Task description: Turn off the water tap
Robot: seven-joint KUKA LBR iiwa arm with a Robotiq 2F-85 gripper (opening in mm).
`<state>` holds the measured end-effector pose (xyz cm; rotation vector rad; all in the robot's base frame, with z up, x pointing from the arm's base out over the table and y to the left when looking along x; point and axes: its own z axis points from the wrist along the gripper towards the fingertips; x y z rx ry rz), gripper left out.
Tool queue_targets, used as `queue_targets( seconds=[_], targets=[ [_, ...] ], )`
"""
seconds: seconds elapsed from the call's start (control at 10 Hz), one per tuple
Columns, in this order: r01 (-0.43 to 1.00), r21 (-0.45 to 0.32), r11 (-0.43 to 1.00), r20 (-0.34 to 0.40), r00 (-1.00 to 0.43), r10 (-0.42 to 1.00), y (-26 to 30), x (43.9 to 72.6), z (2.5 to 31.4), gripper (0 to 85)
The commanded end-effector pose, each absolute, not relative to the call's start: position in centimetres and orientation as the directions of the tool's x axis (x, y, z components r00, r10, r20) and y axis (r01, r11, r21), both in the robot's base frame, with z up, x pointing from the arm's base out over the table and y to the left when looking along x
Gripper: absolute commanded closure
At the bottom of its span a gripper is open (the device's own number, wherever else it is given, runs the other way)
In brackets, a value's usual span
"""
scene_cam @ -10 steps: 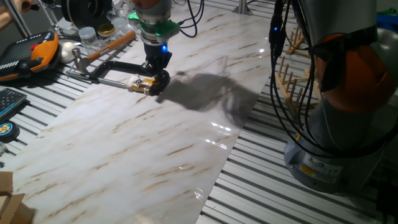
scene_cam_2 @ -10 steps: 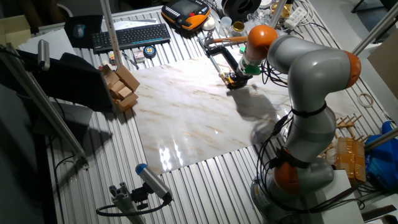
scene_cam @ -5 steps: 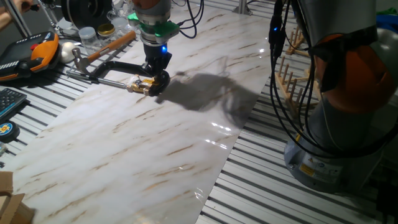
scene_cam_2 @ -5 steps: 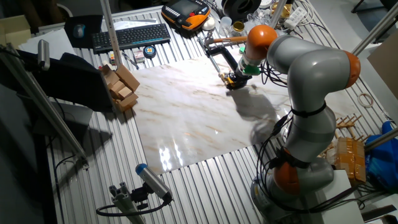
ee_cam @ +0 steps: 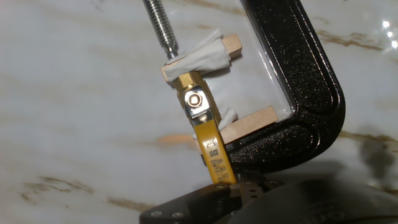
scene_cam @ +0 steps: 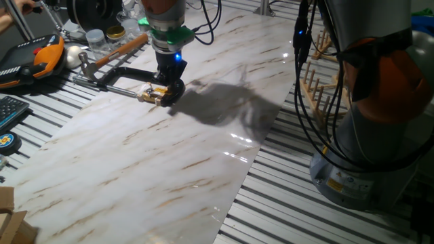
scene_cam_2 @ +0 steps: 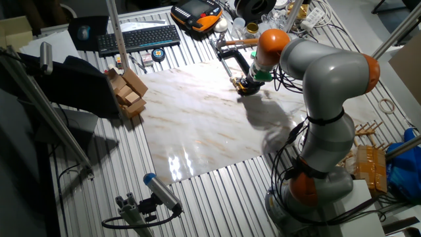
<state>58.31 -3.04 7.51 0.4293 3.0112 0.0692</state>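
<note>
1. The water tap [ee_cam: 198,107] is a small brass valve with a yellow lever, clamped between two wooden shims in the jaw of a black C-clamp [ee_cam: 298,93]. The clamp lies on the marble tabletop [scene_cam: 169,169] near its far edge.

2. The pincer [scene_cam: 165,95] is low over the tap. In the hand view the tip of the yellow lever [ee_cam: 214,158] runs down to the pincer's dark body at the bottom edge. The fingertips themselves are hidden, so it cannot be told whether the pincer is clenched on the lever or only pressing against it.

3. Risk of slipping: contact seems to be at the very tip of the lever, so a sideways sweep could slide off before the valve is fully turned.

4. Risk of shifting the fixture: the C-clamp appears to lie loose on the tabletop, so a hard push could drag or swing it and the tap would move instead of turning.

5. Risk of loosening: the shims are thin, and a twisting load could work the tap out from between them.

6. Against the picture a second earlier, the pincer and the arm's wrist have moved slightly left, and the tap's brass end sits a touch further left too, which suggests the lever is being swept round.
</note>
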Motion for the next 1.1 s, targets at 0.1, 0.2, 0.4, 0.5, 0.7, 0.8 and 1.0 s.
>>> queue_targets(
  seconds=[0.1, 0.2, 0.4, 0.5, 0.7, 0.8, 1.0],
  targets=[
    [0.281, 0.059, 0.958, -0.09, -0.954, 0.285, -2.7, 58.3, 7.5, 85.0],
    [0.282, 0.059, 0.958, -0.09, -0.954, 0.287, -2.6, 58.3, 7.5, 85.0],
    [0.287, 0.056, 0.956, -0.086, -0.953, 0.291, -2.3, 58.3, 7.6, 85.0],
    [0.288, 0.057, 0.956, -0.086, -0.952, 0.292, -2.2, 58.3, 7.6, 85.0],
    [0.287, 0.052, 0.957, -0.09, -0.953, 0.29, -2.7, 58.4, 7.6, 85.0],
    [0.281, 0.048, 0.959, -0.096, -0.954, 0.284, -3.3, 58.4, 7.5, 85.0],
    [0.272, 0.044, 0.961, -0.099, -0.956, 0.275, -4.1, 58.5, 7.5, 85.0]
  ],
)
